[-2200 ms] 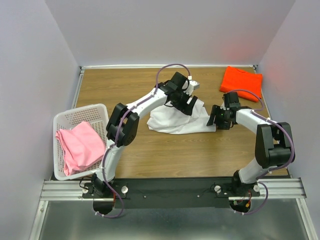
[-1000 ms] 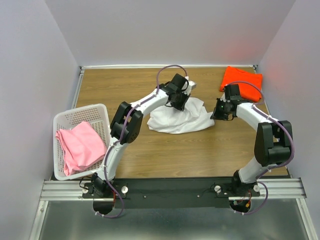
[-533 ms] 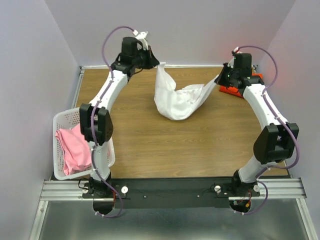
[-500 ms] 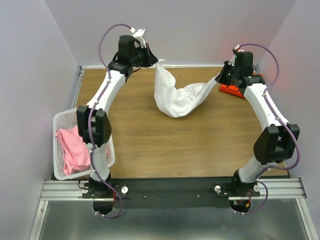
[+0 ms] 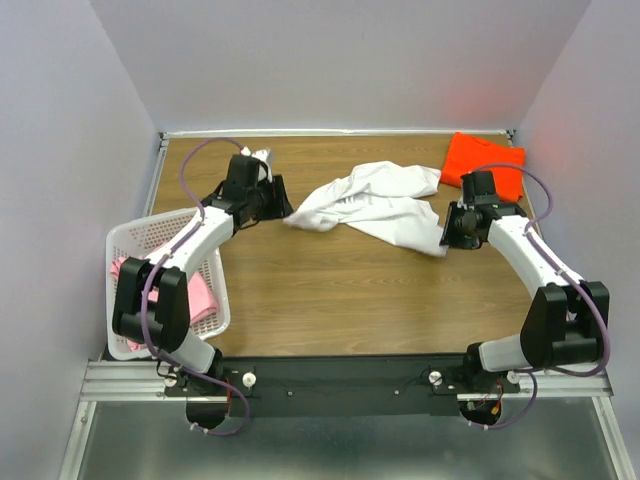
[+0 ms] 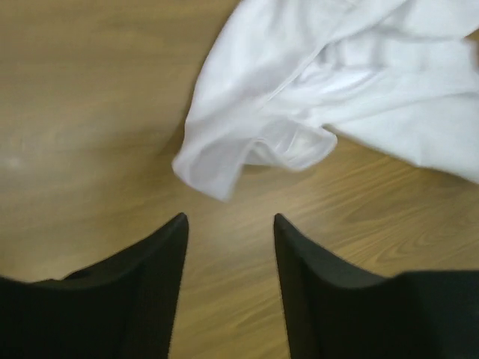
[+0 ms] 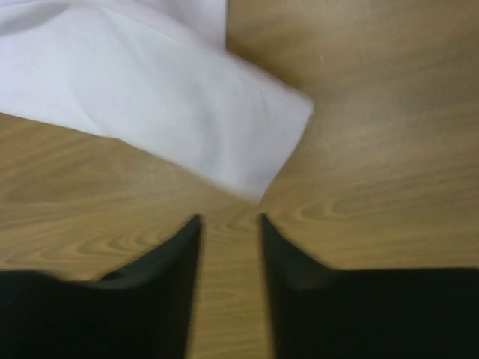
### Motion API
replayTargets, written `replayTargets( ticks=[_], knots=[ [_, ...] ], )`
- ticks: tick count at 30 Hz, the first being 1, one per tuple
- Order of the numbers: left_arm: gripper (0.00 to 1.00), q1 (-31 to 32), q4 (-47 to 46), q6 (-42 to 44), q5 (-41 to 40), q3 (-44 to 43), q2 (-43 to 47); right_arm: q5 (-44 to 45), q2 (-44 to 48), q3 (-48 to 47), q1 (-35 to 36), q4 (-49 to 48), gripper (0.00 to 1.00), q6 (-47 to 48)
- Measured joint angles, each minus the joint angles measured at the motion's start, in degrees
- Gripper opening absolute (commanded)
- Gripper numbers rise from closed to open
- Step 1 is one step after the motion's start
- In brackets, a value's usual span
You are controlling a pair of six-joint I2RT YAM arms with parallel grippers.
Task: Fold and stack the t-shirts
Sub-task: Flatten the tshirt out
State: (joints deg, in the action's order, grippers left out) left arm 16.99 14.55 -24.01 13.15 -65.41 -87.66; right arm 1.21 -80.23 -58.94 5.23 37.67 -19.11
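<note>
The white t-shirt [image 5: 375, 203] lies crumpled and spread across the middle back of the table, free of both grippers. My left gripper [image 5: 278, 203] sits just left of its left end, open and empty; in the left wrist view its fingers [image 6: 153, 258] frame bare wood below the shirt's sleeve [image 6: 247, 146]. At the shirt's right corner, my right gripper [image 5: 449, 233] is open with nothing between its fingertips [image 7: 182, 239]; the cloth corner [image 7: 224, 142] lies just ahead. An orange-red t-shirt [image 5: 490, 163] lies folded at the back right. A pink t-shirt [image 5: 195, 295] lies in the basket.
The white lattice basket [image 5: 135, 240] stands at the table's left edge, partly under my left arm. Grey walls close in the back and both sides. Bare wood [image 5: 350, 290] runs along the near half of the table.
Both grippers held the white shirt raised and stretched between them. They have come down and let go, and the shirt now lies spread on the table.
</note>
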Motion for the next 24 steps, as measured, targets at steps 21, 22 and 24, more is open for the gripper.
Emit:
replayTargets(
  ticks=[21,22,24],
  knots=[
    [0.66,1.14,12.92,0.63,-8.2,-9.25,-16.15,0.85,-12.57,-10.45,0.0,5.38,0.75,-1.77],
    [0.66,1.14,13.0,0.76,-8.41,-8.85,-15.93,0.85,-12.57,-10.45,0.0,5.38,0.75,-1.88],
    [0.66,1.14,13.2,1.07,-8.79,-7.19,-15.12,0.83,-12.63,-10.43,0.0,5.35,0.75,-2.1]
  ],
)
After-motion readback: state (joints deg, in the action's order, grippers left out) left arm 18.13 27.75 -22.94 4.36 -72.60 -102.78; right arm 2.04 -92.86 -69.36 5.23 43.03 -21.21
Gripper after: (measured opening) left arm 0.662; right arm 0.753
